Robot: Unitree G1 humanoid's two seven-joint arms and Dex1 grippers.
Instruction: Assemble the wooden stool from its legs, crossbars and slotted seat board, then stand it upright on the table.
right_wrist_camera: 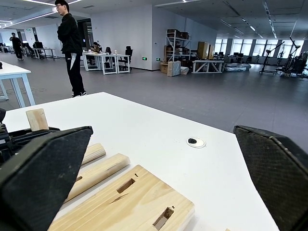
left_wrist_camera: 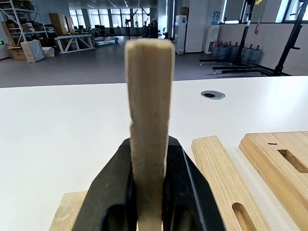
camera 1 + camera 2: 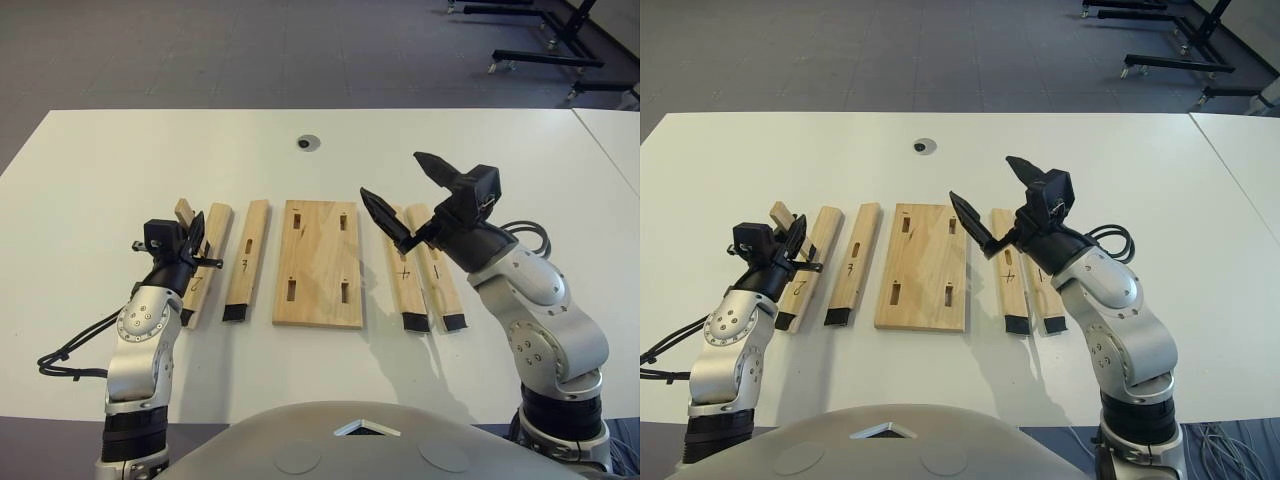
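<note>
While every part is lying loose, stage: assembly is barely beginning, as I judge it, with nothing joined yet.
Left gripper (image 3: 178, 243): its jaws are clamping a thin wooden slat, most likely a crossbar (image 3: 184, 211). It is holding the slat tilted up off the worktop (image 3: 500, 150) above the outer left leg (image 3: 207, 265), probably so the free end can be steered into a slot.
Right gripper (image 3: 392, 175): it is hovering over the right legs (image 3: 408, 272), just beside the seat board's edge. Its jaws are gaping wide apart and gripping nothing, seemingly readying to take a leg.
Seat board (image 3: 320, 262): it is lying flat mid-worktop with its slots facing up, so they are staying reachable from either side.
Inner left leg (image 3: 247, 258): it is lying flat beside its neighbour and parallel to the board, with its dark-capped end pointing towards the robot.
Layout: two legs are flanking each side of the board, giving each arm its own pair within reach.
Next move: the crossbar is needing careful alignment with a leg slot, and a loose leg could be sliding away under the push.
</note>
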